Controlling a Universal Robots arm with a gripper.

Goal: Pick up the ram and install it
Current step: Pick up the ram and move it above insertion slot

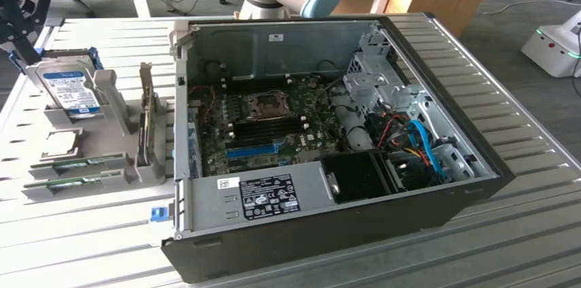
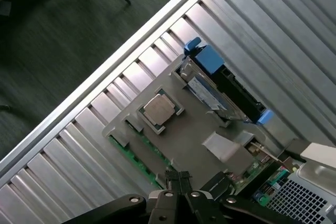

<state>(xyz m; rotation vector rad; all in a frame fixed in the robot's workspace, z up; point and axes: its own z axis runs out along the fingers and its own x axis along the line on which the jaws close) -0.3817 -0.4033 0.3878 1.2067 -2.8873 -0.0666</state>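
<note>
tool [image 2: 177, 176] over ribbed metal table [image 2: 273, 14]

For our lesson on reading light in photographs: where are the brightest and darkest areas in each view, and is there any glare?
Exterior view: even light, with a pale sheen on the ribbed metal table; the computer case is darkest around its black fan shroud. Wrist view: bright bands along the table ribs, a dim floor, and the claw is a dark shape.

Computer case [image 1: 363, 233] sits on the table [image 1: 518, 247]; parts rack [image 1: 111, 97] stands just beside it, on the exterior view's left. In the rack: hard drive [image 1: 71, 87] upright at the back, processor [image 1: 62, 142] mid, two ram sticks [image 1: 77, 164] in front, expansion card [image 1: 145, 121] nearest the case.
</note>
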